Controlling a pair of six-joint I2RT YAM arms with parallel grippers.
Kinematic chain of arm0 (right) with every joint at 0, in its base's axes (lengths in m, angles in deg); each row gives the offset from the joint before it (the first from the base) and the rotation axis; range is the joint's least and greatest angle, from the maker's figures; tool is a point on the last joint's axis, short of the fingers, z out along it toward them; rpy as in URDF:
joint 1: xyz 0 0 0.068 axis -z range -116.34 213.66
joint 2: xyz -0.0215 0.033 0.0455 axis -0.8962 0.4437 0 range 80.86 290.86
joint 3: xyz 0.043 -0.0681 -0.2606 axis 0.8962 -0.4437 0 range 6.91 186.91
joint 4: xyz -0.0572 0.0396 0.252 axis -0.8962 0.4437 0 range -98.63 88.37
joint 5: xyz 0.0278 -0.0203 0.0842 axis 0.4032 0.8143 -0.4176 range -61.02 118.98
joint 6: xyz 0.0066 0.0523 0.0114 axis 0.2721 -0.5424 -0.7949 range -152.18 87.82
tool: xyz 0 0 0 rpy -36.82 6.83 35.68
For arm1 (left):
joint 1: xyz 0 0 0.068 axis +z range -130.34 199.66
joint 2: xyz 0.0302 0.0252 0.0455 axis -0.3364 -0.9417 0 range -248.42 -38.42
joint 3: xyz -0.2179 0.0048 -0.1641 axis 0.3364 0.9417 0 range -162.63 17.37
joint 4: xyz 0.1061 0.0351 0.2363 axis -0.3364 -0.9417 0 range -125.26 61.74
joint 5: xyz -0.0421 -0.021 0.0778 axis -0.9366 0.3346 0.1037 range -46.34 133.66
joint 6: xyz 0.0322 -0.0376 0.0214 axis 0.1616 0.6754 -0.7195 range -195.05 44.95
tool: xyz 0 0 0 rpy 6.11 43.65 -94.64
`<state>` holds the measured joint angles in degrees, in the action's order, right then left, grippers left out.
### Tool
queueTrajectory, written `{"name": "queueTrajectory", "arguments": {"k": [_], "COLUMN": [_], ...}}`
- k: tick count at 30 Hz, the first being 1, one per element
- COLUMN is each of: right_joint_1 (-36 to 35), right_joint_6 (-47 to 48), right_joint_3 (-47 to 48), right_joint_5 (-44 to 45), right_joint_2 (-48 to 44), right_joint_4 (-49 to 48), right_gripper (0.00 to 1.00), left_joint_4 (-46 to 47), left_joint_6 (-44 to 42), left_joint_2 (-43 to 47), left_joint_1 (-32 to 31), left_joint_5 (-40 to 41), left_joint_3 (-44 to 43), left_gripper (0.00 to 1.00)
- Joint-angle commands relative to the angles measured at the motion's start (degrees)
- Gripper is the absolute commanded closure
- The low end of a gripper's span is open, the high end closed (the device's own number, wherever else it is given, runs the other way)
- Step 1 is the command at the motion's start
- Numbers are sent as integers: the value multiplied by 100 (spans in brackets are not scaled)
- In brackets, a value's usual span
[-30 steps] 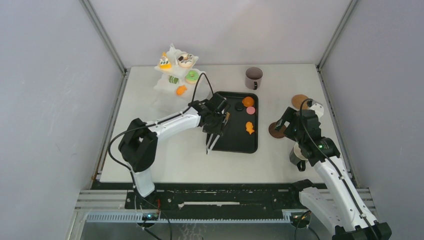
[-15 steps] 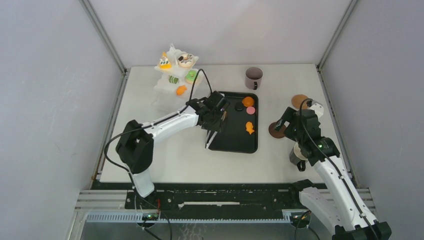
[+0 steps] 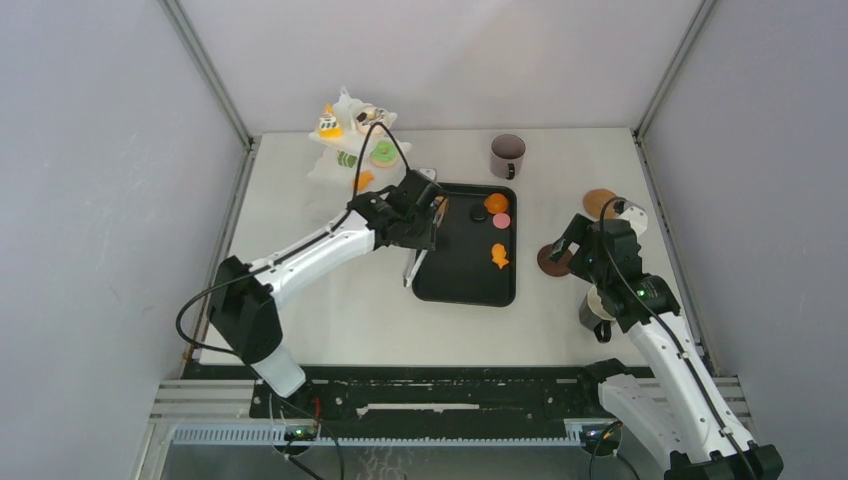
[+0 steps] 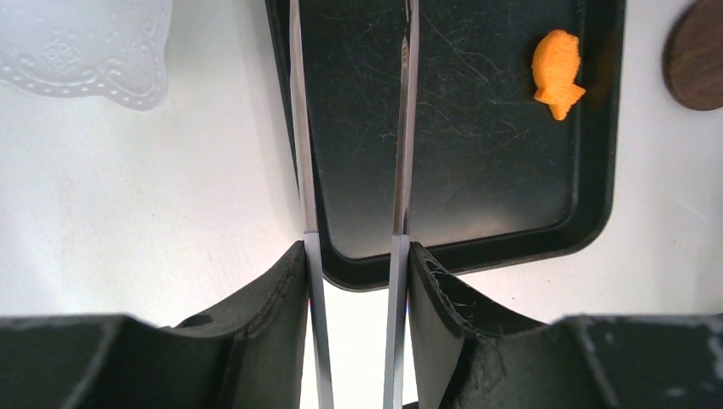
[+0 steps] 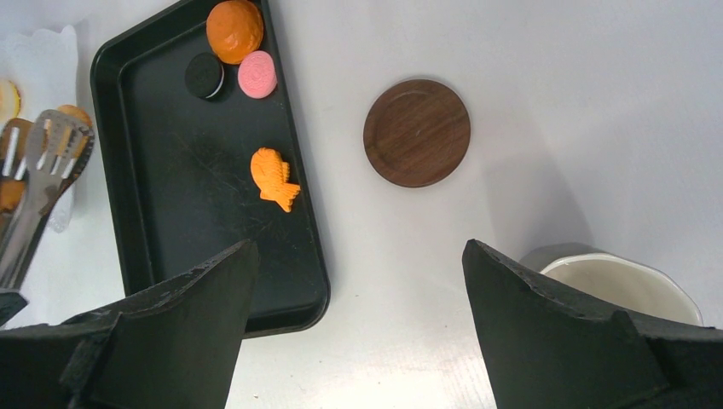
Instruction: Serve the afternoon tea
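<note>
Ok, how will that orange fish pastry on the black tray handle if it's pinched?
The fish pastry lies flat, so it probably won't roll. It looks small and likely light, so it may skid on the smooth tray when the narrow metal blades of the tongs press it.

The tray (image 4: 511,170) is black with a dull sheen, finely scratched all over (most visibly mid-floor). The tongs (image 4: 396,324) are bright polished metal. The coaster (image 5: 417,132) is smooth dark wood; the table (image 5: 554,85) matt white; the fish pastry (image 4: 557,72) matt orange plastic.
</note>
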<state>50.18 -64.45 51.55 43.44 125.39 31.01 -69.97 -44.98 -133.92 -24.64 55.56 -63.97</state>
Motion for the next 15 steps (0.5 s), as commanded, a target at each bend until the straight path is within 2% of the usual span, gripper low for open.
{"name": "queueTrajectory", "arguments": {"k": [1,8,15], "right_joint_1": [29,29,25], "right_joint_6": [26,6,38], "right_joint_3": [66,-2,1], "right_joint_5": [-11,-165,-219], "right_joint_2": [-46,90,153], "right_joint_4": [-206,-378,-462], "right_gripper": [3,3,3], "left_joint_4": [74,197,323], "left_joint_6": [74,335,333], "left_joint_2": [725,1359,1651], "left_joint_1": [23,390,965], "left_joint_5": [183,174,277], "left_joint_3": [224,1169,1647], "left_gripper": [72,73,72]}}
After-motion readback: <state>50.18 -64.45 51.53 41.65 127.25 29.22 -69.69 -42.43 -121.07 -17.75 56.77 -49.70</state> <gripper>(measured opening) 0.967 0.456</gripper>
